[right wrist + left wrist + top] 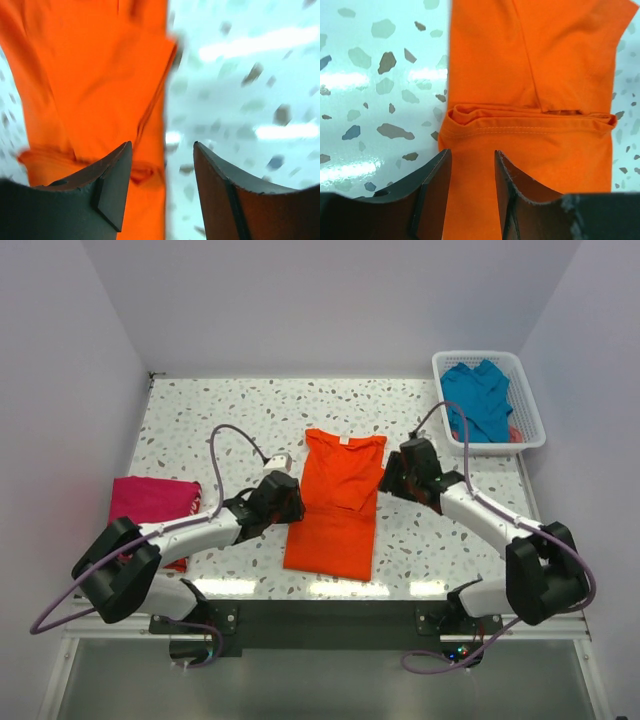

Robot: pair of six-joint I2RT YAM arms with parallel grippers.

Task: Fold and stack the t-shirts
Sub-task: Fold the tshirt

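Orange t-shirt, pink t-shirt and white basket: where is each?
orange t-shirt [335, 525]: top external view, middle of its body.
pink t-shirt [150, 498]: top external view, centre of the folded cloth.
white basket [529, 400]: top external view, right-hand rim.

A: Identify the support surface.
B: Worktop [200, 410]: white and glossy, speckled with grey and brown chips, filling the centre of the frame.
A: Container?
B: White plastic lattice basket [529, 400], upper right of the frame, on the worktop's far right corner. Plain pale walls [330, 300] enclose three sides.
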